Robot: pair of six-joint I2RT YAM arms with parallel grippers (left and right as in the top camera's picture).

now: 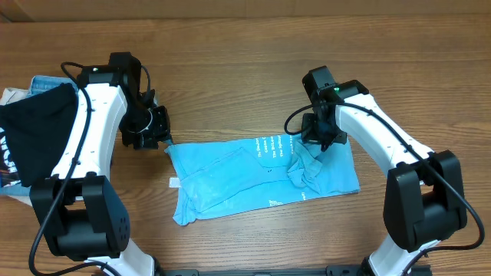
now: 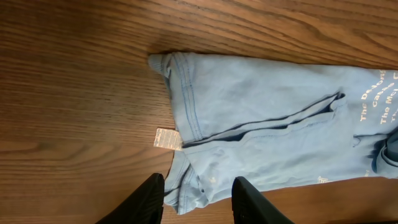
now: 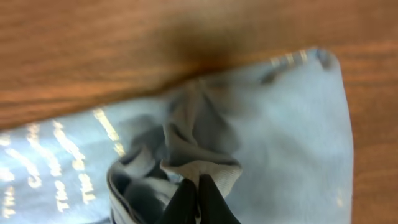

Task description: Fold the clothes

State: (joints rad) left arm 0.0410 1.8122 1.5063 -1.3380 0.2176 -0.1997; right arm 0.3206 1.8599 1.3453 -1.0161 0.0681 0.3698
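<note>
Far off to the left of the T-shirt (image 1: 230,176) a black garment (image 1: 38,130) lies heaped at the table (image 1: 230,61) edge, out of play. The shirt itself is spread along the middle of the wood, already doubled into a long band. Its white care label (image 2: 166,138) pokes out at the left end, and white lettering (image 1: 272,147) shows right of its centre.

At the shirt's near-left corner the left gripper (image 2: 198,180) stands with its jaws apart. The hem corner shows between them, but nothing is pinched.

Toward the shirt's right end the cloth is rucked into a dark knot of folds. There the right gripper (image 3: 199,183) is clenched tight, with a gather of blue cloth drawn up to its tips.

I'd judge this thin cotton light, limp and prone to dragging and wrinkling. It has no stiffness, so it is best taken at stitched hems or corners, both ends together.
</note>
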